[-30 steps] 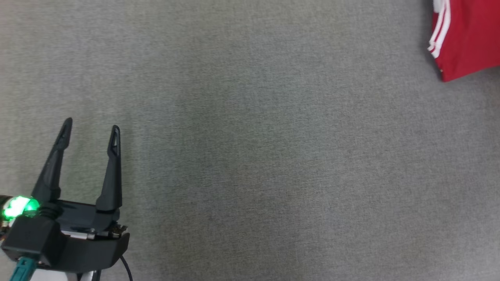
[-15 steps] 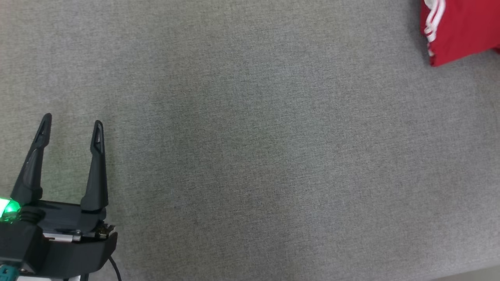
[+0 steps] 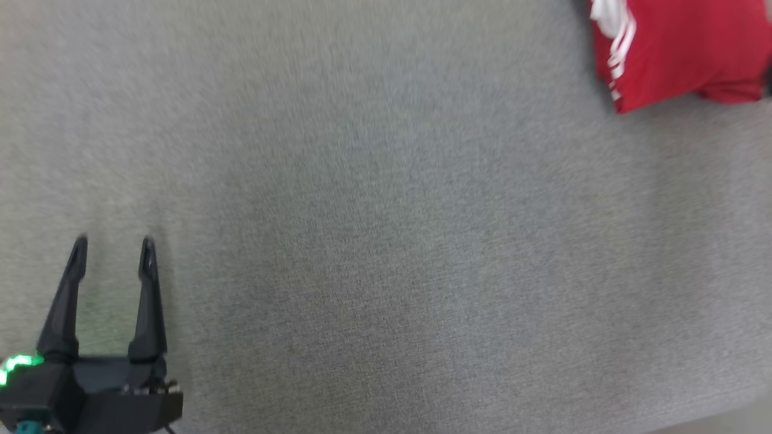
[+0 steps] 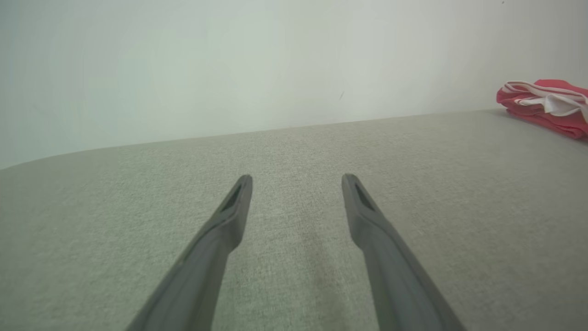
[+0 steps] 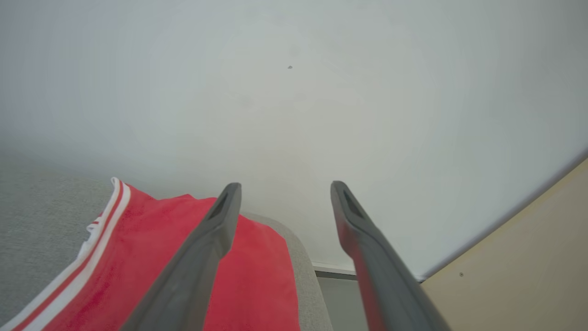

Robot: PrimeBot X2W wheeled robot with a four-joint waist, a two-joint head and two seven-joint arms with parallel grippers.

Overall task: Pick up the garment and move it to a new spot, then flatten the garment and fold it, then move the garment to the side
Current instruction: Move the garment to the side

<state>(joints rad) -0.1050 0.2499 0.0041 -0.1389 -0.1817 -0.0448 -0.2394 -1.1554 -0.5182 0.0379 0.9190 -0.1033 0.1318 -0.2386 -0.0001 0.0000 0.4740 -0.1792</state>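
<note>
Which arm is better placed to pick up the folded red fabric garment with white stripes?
Right, probably. The right jaws, open, hang close above the folded red fabric garment with white stripes; the left jaws, also open, sit far across the grey fabric surface.

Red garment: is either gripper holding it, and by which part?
Nothing is held: the left gripper and right gripper stand open; the red garment lies on the grey surface.

The left gripper (image 3: 113, 247) has two long, tapering black fingers (image 3: 60, 313) on a boxy black housing (image 3: 102, 404) with a glowing green light (image 3: 17, 364) and, seemingly, a teal cable plug (image 3: 27, 427).
</note>
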